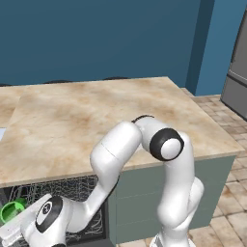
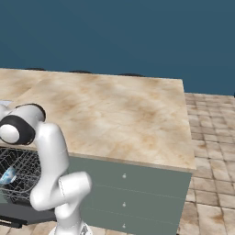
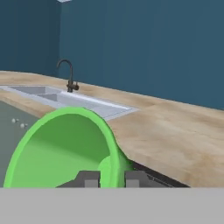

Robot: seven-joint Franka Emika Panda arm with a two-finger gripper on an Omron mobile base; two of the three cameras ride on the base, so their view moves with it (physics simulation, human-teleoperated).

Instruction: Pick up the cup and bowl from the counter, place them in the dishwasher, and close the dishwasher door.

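Cup (image 3: 61, 148) clamped in the pincer (image 3: 111, 178) — green rim caught between the two tips, one inside the wall, one outside, mouth tipped toward the camera. Down low in front of the open dishwasher (image 1: 79, 202), below the tabletop (image 1: 96, 120) edge, right by the wire rack (image 2: 18, 174). Looks like the cup-loading step, nearly done. Next up, probably: settle it into a free spot on the rack, then let go. Something pale blue already in the rack — likely the bowl (image 2: 8, 175), hard to be sure.
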